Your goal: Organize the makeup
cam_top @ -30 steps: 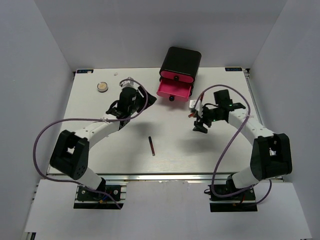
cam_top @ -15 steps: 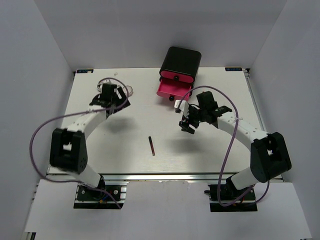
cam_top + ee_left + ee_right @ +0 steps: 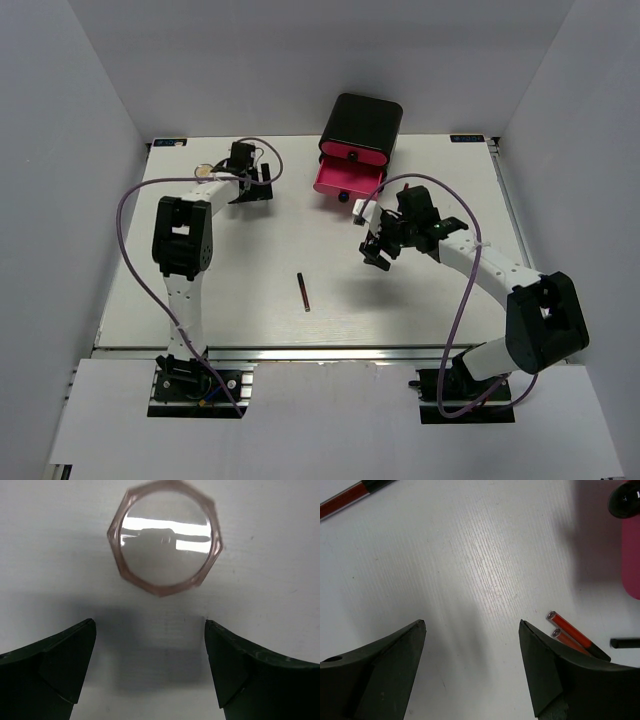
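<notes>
Now the left hand [image 3: 150, 625] hovers with its fingers spread wide. The compact [image 3: 165, 537] lies at ten o'clock on the worktop [image 3: 260, 250], at twelve o'clock just ahead of the fingertips, not gripped. The right hand [image 3: 472, 625], also apart and empty, hangs near the open pink drawer [image 3: 348, 178], and two red sticks [image 3: 572, 637] lie at three o'clock beside it. Picking up the compact looks like the step in hand. Next, the left hand should advance to straddle it, then close.

High rear overview; two wrist views close above table [image 3: 250, 270]
</notes>
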